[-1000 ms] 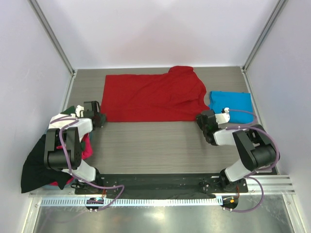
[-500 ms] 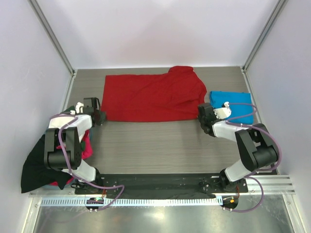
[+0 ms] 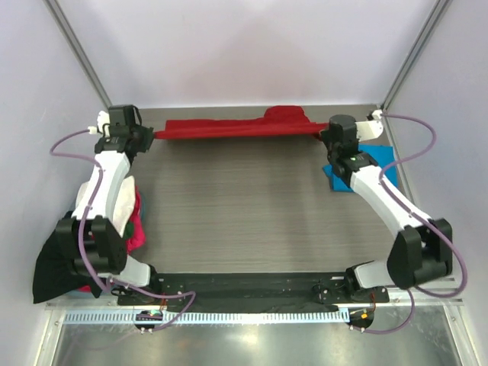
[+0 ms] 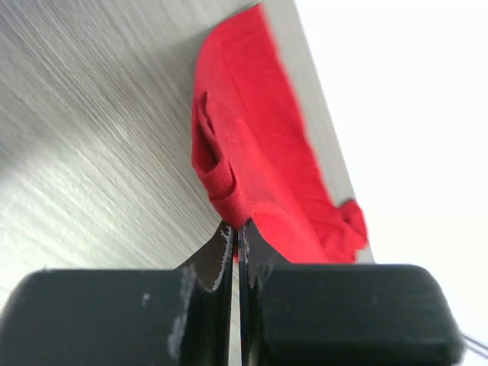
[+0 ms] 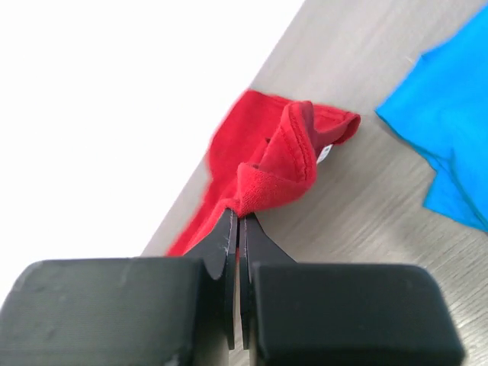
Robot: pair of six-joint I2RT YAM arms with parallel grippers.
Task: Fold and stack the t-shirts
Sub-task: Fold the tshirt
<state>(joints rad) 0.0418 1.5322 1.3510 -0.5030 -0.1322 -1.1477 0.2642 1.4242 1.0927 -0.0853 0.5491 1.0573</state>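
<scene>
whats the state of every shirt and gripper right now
red t-shirt: held at both ends, narrow strip by far edge
blue t-shirt: lying flat, not held
left gripper: shut on red t-shirt
right gripper: shut on red t-shirt
pile of shirts: heaped, unfolded

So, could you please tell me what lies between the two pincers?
The red t-shirt spans it, pinched by the left pincer and the right pincer; the top view shows this.
</scene>
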